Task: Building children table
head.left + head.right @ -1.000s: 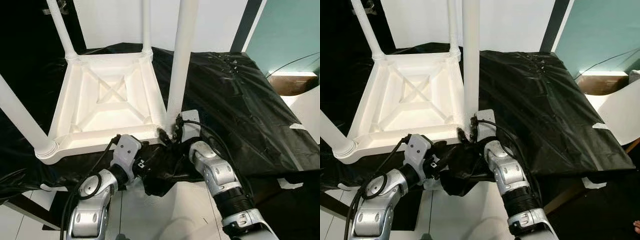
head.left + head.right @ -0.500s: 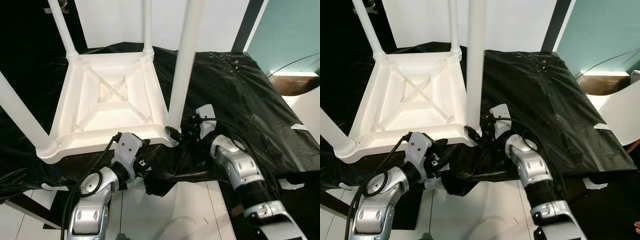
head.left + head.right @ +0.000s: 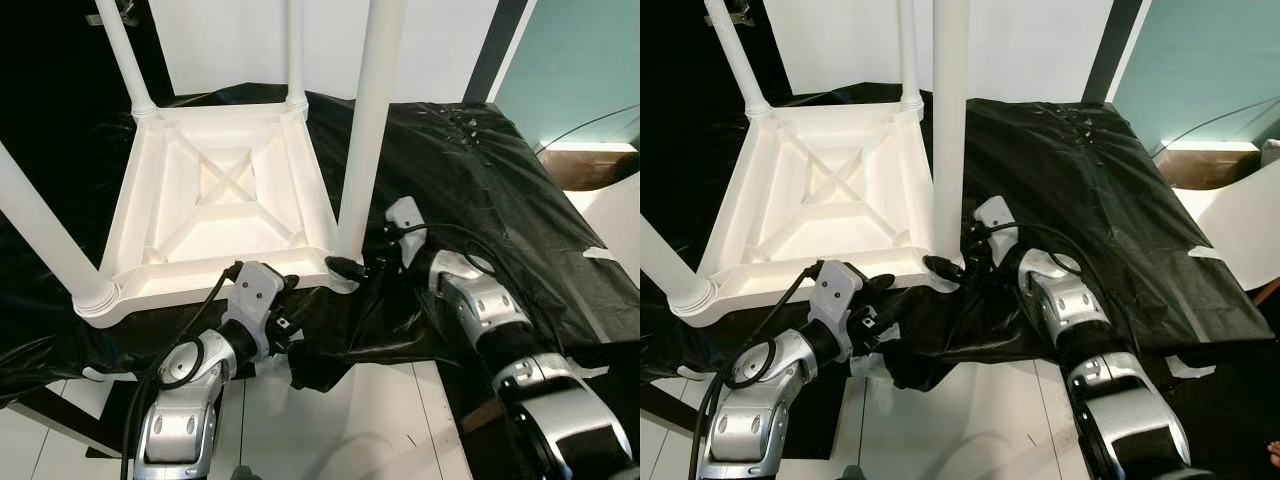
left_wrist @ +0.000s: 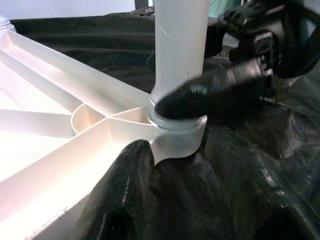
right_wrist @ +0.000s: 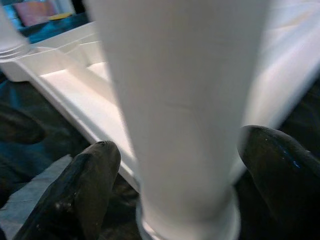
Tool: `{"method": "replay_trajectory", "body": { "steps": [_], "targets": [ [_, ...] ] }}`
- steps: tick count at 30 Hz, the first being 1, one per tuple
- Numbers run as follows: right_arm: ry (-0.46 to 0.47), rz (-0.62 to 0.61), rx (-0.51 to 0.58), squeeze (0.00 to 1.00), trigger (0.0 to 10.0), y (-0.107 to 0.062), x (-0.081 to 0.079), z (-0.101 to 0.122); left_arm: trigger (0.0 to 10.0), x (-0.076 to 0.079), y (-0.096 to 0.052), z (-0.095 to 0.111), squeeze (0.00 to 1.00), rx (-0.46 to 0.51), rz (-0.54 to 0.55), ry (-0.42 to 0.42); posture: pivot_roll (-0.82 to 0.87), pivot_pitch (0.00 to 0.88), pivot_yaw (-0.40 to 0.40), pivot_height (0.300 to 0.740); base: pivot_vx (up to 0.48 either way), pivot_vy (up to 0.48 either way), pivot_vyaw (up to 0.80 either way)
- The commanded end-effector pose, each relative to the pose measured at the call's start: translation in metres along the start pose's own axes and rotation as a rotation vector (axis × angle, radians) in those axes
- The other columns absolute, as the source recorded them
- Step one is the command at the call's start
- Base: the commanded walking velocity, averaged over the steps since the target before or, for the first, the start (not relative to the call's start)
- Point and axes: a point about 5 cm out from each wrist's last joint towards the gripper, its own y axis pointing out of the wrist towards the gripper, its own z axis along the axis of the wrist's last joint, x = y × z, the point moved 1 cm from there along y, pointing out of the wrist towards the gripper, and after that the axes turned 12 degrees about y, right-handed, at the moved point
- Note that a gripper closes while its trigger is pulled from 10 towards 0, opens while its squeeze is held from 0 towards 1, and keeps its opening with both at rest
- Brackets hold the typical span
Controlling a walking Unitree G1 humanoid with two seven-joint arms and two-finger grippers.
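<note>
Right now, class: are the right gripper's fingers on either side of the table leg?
Yes: the right gripper has one black finger on each side of the white leg.
</note>
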Motion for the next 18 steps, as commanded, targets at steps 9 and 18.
{"method": "replay_trajectory", "body": {
  "steps": [9,18],
  "targets": [
    [-0.029,0.083,-0.062,0.0,0.0,0.01,-0.005,-0.009,10.0,-0.006,0.003,-0.004,0.0,-0.031,0.099,-0.007,0.11,0.0,-0.051,0.74,0.0,0.0,0.0],
    [-0.003,0.06,-0.064,0.0,0.0,0.014,-0.003,-0.012,10.0,-0.007,0.008,-0.002,0.0,-0.024,0.074,0.004,0.1,0.0,-0.049,0.74,0.0,0.0,0.0]
  ]
}}
